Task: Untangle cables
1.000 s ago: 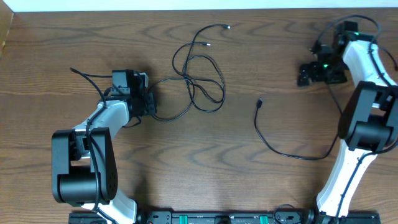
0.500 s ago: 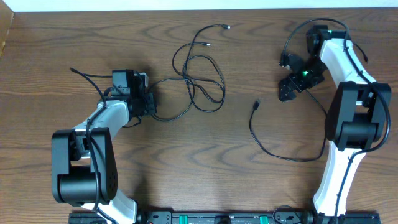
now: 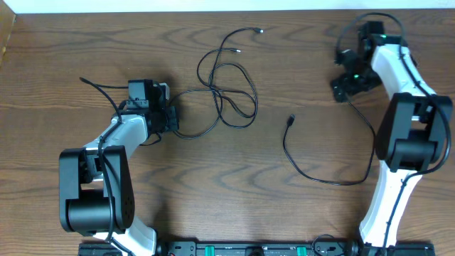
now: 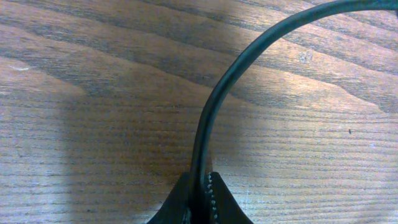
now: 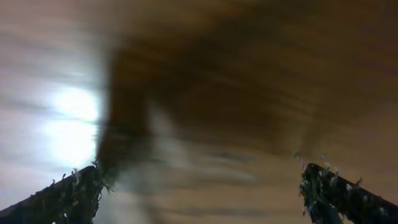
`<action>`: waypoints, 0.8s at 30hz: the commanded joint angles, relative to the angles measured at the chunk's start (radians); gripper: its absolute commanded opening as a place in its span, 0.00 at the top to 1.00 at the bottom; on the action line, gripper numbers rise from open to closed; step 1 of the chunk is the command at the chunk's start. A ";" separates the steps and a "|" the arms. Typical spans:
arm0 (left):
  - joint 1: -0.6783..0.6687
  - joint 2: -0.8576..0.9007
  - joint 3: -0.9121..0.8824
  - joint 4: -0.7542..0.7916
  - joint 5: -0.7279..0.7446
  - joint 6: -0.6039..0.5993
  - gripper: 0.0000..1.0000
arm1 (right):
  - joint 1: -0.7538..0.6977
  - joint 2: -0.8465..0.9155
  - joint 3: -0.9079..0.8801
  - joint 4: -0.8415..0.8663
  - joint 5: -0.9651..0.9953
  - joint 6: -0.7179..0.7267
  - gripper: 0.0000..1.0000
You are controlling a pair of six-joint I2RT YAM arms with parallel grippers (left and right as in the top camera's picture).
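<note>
From above, the worktop [image 3: 71, 43] is showing as dark brown wood with wavy, flowing grain. My left hand [image 3: 170, 117] is sitting at the left, clamped on a thin black strand that is running right into the cables [image 3: 217, 92]. They are lying top middle in loose, overlapping loops, with two small plug ends pointing up and right. A lone cable [image 3: 341, 183] is lying well apart to the right in a wide U, with its plug [image 3: 290, 121] at the left tip. Its other end is climbing beside my right arm toward my right hand [image 3: 345, 85], which is hanging over the far right corner. I cannot tell whether the two are touching.

Through the left wrist camera, my left hand [image 4: 200, 186] is pinching one of the cables [image 4: 214, 106] between closed fingertips, one of them edged with fine ridges. The cable is smooth, round and matt black, arching up and away to the right over the striped worktop [image 4: 93, 124].

Through the right wrist camera everything is smearing into brown and white blur. My right hand [image 5: 199, 193] is gaping wide, with its dark, rough-edged fingers [image 5: 68, 196] showing at the lower corners and nothing between them.
</note>
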 commanded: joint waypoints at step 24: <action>-0.006 0.008 -0.012 -0.006 0.012 0.003 0.93 | -0.588 -0.019 0.072 0.021 -0.282 0.446 0.02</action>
